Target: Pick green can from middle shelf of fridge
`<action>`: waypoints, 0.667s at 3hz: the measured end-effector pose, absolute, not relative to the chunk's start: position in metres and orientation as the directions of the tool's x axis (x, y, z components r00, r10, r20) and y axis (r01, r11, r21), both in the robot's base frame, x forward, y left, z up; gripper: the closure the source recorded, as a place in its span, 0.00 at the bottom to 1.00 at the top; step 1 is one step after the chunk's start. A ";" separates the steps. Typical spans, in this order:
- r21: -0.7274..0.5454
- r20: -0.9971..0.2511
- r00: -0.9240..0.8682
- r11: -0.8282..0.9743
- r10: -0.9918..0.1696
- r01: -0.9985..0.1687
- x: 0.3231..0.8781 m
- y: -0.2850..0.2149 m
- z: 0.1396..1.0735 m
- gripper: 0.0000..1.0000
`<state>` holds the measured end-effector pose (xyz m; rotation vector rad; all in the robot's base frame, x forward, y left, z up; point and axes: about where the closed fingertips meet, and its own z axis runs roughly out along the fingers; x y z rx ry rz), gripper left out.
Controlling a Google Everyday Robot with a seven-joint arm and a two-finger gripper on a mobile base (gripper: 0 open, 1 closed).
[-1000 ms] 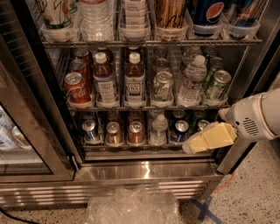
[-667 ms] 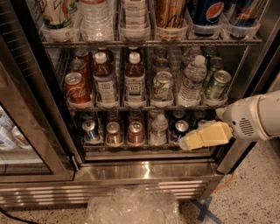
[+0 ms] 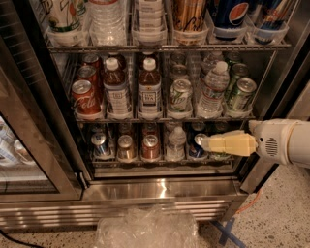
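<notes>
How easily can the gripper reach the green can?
Probably yes: the green can stands at the front of the middle shelf with nothing before it, and the gripper is just below, a little left.

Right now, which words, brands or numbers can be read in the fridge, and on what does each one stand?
"Cola": red can, middle shelf, left.
Pepsi globe logo, wordless: blue can, top shelf.
Green can, brown bottles: labels too blurred.
Gripper, before bottom shelf: no text.
</notes>
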<state>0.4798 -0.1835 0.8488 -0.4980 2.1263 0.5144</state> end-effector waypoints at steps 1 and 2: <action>0.188 -0.871 -0.488 0.884 -0.050 -0.427 0.502 -0.196 0.848 0.00; 0.183 -0.901 -0.434 0.910 0.004 -0.372 0.529 -0.210 0.853 0.00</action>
